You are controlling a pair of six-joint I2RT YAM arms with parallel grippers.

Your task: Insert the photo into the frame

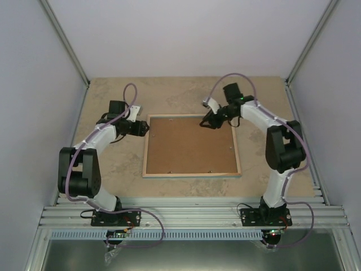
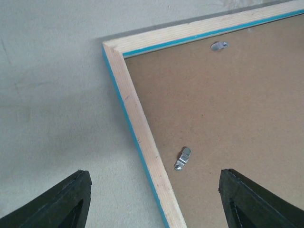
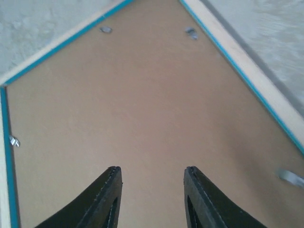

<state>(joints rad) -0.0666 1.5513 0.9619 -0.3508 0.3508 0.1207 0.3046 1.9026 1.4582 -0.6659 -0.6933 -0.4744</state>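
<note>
Left claw (image 2: 153, 173): nearest the wrist lens, its two dark fingers (image 2: 71, 199) set wide apart, one over the bare surface and the other over the backing panel, with the frame's left rail between them.
Frame (image 1: 192, 173): lies face down in the middle of the surface, pale wooden back edges up, with a thin turquoise line along the rails.
Backing panel (image 1: 189, 144): brown hardboard filling the frame; what lies beneath it is hidden.
Clips (image 2: 183, 158): small metal tabs along the inner rim; they are blurred in the right wrist view.
Right claw (image 3: 152, 168): fingers parted with nothing between them, pointing down over the panel's far right part; the tips are clear of the board.
Left arm (image 1: 84, 164): elbow folded high at the left, forearm reaching right, its tip just beside the frame's far left corner.
Right arm (image 1: 282, 147): upright from its base, forearm bent leftward and tilted down onto the frame.
Surface (image 1: 113, 164): mottled beige.
Rail (image 1: 192, 217): ribbed metal at the near edge, carrying both bases; the bases' undersides are cut off behind it.
</note>
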